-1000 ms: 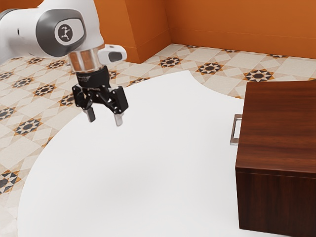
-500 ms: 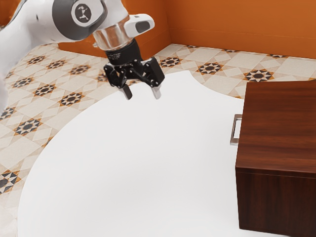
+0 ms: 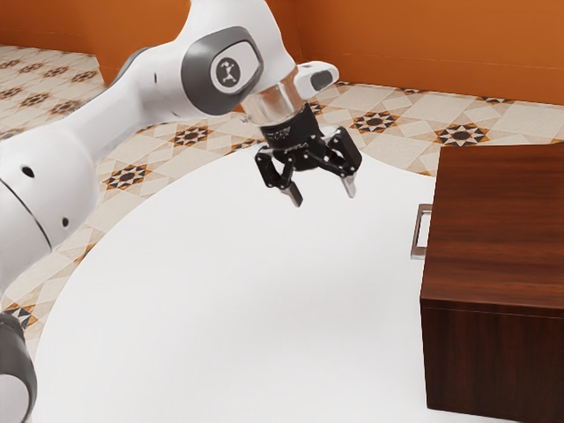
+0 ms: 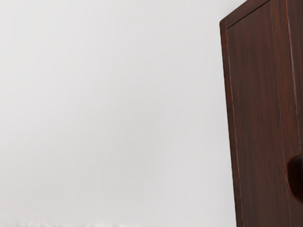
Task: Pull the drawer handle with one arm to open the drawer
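One white robot arm (image 3: 132, 97) comes in from the exterior view's left and ends in a black two-finger gripper (image 3: 324, 192) in the upper middle of the frame. The fingers are spread apart with nothing between them, and the hand hangs above a white round table (image 3: 247, 308), tilted toward the exterior view's right.

At the right edge of the frame stands a dark wooden drawer cabinet (image 3: 498, 264). Its metal drawer handle (image 3: 421, 231), a slim bracket, sticks out from the cabinet's upper part on the side facing the arm, at middle right of the frame. The gripper is near the handle but clearly apart from it, and higher. No gap shows around the drawer, so it looks not yet pulled out. Patterned floor tiles (image 3: 79, 159) and an orange wall (image 3: 423, 35) lie behind.

In the wrist view, the cabinet's dark wood (image 4: 260, 118) stands beside bare white table (image 4: 109, 109), ahead of the hand.

The step in hand appears to be the approach. To do it well, the hand likely needs to come lower and level with the handle, turned so the open fingers pass on either side of its bar without knocking the wood. They should close only once the bar sits well between them. The pull should then run straight back toward the exterior view's left, along the drawer's own slide, since a slanted pull could slip off or drag the whole cabinet.
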{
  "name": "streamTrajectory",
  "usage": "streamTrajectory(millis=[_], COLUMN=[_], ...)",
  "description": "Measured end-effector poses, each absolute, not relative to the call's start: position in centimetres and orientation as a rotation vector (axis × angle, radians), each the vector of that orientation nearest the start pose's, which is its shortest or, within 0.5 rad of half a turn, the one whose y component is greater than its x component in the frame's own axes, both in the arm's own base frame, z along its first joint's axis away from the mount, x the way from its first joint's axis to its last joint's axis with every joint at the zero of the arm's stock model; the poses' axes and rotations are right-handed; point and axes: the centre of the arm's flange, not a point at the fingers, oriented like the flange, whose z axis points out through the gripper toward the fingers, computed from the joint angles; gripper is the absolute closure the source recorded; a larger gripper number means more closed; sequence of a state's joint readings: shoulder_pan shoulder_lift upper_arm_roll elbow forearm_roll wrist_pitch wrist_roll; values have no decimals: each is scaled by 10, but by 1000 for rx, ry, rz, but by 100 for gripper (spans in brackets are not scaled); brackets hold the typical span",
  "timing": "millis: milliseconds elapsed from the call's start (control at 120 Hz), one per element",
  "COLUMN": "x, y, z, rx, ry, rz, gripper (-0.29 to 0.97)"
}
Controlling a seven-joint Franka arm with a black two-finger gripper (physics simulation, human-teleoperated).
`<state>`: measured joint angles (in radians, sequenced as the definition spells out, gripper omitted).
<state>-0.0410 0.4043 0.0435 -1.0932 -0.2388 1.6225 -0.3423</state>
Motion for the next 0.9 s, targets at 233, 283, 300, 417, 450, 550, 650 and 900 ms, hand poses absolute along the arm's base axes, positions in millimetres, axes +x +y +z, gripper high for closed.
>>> streamTrajectory(millis=[233, 283, 300, 417, 450, 550, 650, 900], x=[682, 683, 683, 683, 683, 684, 686, 693], y=[-44, -45, -46, -54, -56, -59, -67, -84], z=[589, 587, 586, 585, 586, 584, 579, 572], rx=[-3312, -3308, -3307, -3306, -3306, -3301, -3301, -3304], ry=[-695, -720, -727, -766, -776, -812, -833, -880], rz=[-67, -61, -59, -49, -48, -45, -40, -47], gripper=[0, 0, 0, 0, 0, 0, 0, 0])
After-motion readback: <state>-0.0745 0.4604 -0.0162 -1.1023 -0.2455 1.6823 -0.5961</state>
